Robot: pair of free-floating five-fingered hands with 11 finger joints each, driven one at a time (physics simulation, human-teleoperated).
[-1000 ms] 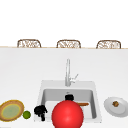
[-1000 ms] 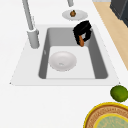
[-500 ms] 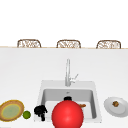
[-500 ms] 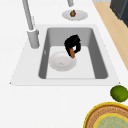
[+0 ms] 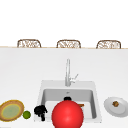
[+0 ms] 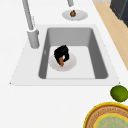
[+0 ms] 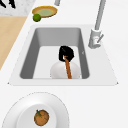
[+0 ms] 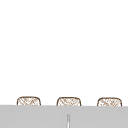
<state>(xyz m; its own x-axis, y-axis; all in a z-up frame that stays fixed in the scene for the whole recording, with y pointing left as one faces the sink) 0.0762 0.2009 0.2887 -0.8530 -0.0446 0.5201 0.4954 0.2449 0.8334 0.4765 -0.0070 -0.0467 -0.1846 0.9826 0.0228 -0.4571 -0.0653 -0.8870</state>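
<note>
Brown stick (image 7: 67, 67) is gripped in the right hand's (image 7: 65, 53) curled fingers, already resting on the white plate (image 6: 71, 63) inside the sink (image 6: 98, 60); letting go remains. Left hand (image 5: 40, 110) hangs curled over the counter (image 5: 22, 82).

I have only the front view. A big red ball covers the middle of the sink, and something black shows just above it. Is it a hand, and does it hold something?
Observer: Yes, it is the right hand. In the left side view its fingers are curled round a thin orange-brown stick.
Operator: What is below the hand?
Observer: A round white plate lies on the floor of the sink, and the hand is over it.
Operator: Where does the stick point?
Observer: In the right side view its free end runs across the plate toward the sink's right end.
</note>
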